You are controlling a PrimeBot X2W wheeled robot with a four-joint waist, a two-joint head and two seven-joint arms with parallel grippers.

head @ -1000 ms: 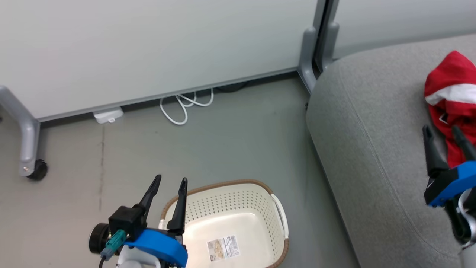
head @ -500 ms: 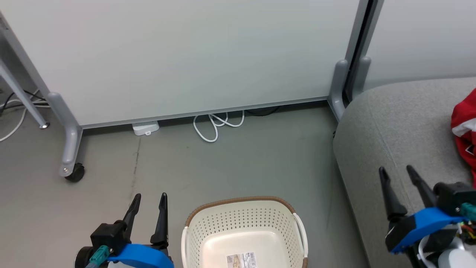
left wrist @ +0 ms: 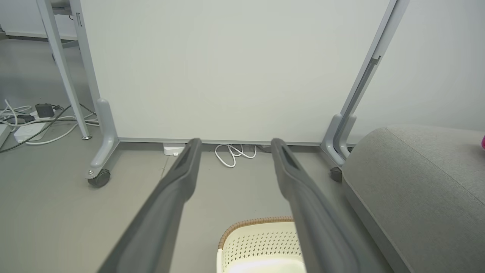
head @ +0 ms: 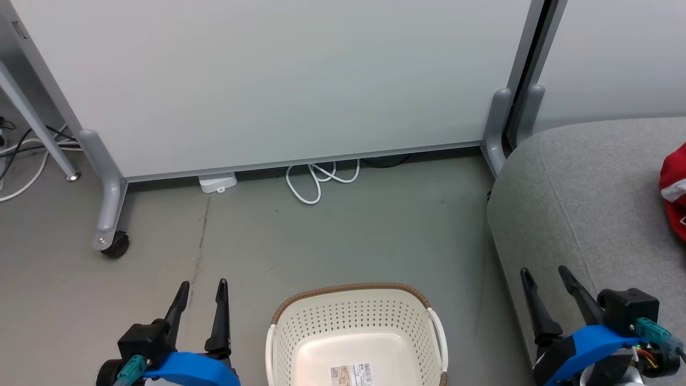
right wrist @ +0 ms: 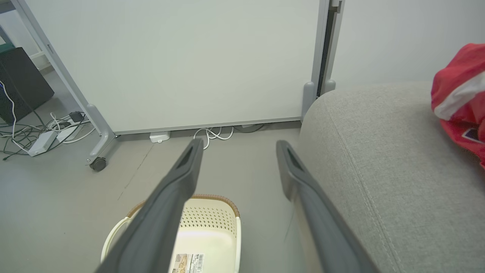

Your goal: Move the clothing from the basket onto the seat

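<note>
The cream perforated basket [head: 356, 327] stands on the floor at the bottom centre of the head view, holding nothing but a barcode sticker [head: 352, 373] on its floor. Red clothing with a white stripe [head: 674, 195] lies on the grey seat [head: 584, 182] at the right edge; in the right wrist view the clothing [right wrist: 460, 102] rests on the seat [right wrist: 386, 151]. My left gripper [head: 203, 288] hangs open to the left of the basket. Open too, my right gripper [head: 545, 274] hovers at the seat's front corner, right of the basket [right wrist: 206, 231]. Both hold nothing.
A white partition panel [head: 268, 80] on grey wheeled legs [head: 110, 214] stands behind the basket. A white cable loop [head: 316, 182] and a small white box [head: 217, 182] lie at its foot. More cables and a power strip [right wrist: 41, 142] lie at the far left.
The head camera has swung left and up, so the seat and clothing slid toward the right edge. Both grippers sit lower in the picture, the right one drawn back from the clothing.
</note>
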